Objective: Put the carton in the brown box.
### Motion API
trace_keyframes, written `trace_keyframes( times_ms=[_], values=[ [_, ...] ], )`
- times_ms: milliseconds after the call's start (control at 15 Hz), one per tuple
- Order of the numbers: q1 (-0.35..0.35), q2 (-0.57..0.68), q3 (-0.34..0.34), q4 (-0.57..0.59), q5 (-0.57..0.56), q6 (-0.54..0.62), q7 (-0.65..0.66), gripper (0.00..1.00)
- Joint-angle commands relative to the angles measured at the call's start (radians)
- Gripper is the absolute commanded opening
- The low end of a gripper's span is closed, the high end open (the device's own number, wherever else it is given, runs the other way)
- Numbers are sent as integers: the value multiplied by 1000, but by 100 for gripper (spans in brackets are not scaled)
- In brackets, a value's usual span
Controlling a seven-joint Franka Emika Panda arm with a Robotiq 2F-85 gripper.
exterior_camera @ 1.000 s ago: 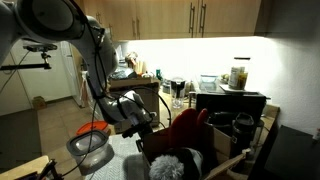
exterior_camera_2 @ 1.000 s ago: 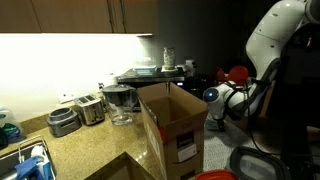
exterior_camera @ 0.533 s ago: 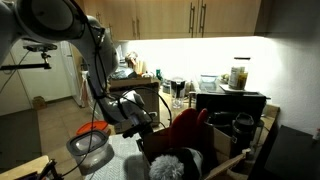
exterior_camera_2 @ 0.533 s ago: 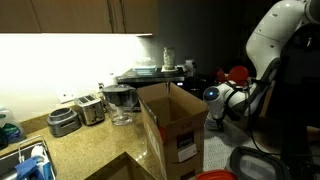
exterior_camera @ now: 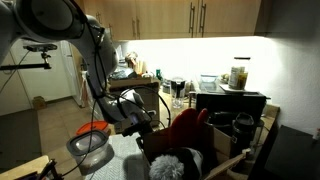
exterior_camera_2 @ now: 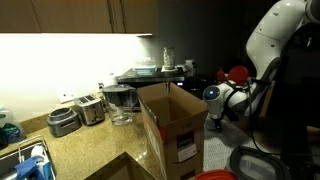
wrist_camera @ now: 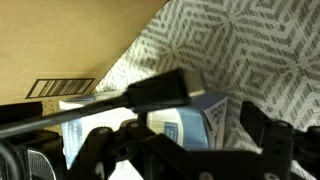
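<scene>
Your brown box (exterior_camera_2: 172,125) stands open-topped exactly where it was half a second ago, and only the arm has shifted slightly. The arm (exterior_camera_2: 268,40) bends down beside the box, with the gripper (exterior_camera_2: 214,108) low, just outside the box wall. In the wrist view the patterned mat (wrist_camera: 262,40) runs up against the box, and the carton (wrist_camera: 198,118) lies on it, outside the box, between the fingers (wrist_camera: 275,150). The jaws do not press on it yet.

Matt brown cardboard box (exterior_camera_2: 172,122), smooth printed paper carton (wrist_camera: 197,118), patterned woven cloth (wrist_camera: 255,45), shiny metal toaster (exterior_camera_2: 90,108)
</scene>
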Motion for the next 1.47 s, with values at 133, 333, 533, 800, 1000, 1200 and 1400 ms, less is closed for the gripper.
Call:
trace_keyframes(
  times_ms=[133, 333, 533, 800, 1000, 1200, 1400],
  values=[
    [-8, -23, 2, -27, 7, 27, 27, 47],
    [-6, -22, 2, -26, 10, 23, 40, 31],
    [-3, -23, 4, -28, 14, 20, 50, 24],
    [-1, -29, 9, -36, 23, 19, 53, 16],
    [0, -34, 15, -41, 33, 16, 52, 15],
    [8, -65, 17, -61, 43, 5, 64, 15],
    [36, -134, 12, -108, 16, -7, 126, 15]
  ],
)
